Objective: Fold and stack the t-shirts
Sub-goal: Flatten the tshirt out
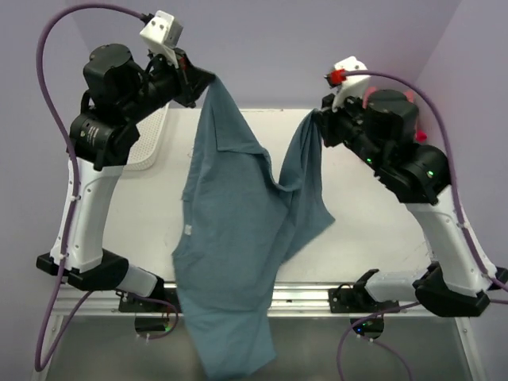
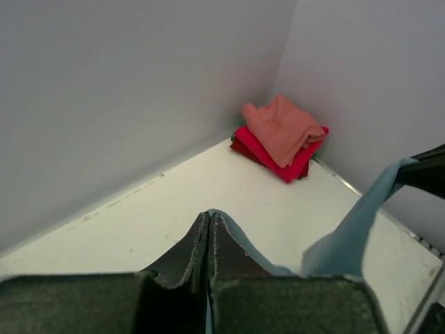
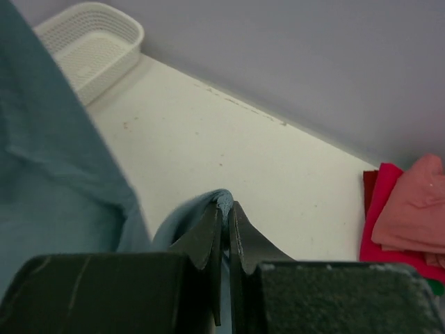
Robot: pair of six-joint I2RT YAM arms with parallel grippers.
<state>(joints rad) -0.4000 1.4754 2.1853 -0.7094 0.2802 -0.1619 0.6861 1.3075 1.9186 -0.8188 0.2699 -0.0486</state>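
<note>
Top external: we see the blue shirt [image 1: 230, 238] hanging limp over the table [image 1: 373, 230], its hem past the near edge. We judge it soft and light, best pinched at corners. The left gripper [image 1: 208, 81] and right gripper [image 1: 317, 119] each clamp its upper edge. The folded pile [image 2: 278, 136] is hidden here.

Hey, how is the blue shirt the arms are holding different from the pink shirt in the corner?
Colour: the blue shirt is dusty teal, the pink shirt salmon. State: the blue shirt hangs unfolded; the pink shirt is folded small. Support: the left gripper and right gripper each pinch the blue shirt with shut jaws; the pink shirt lies free on a red shirt. Both are soft cloth.
</note>
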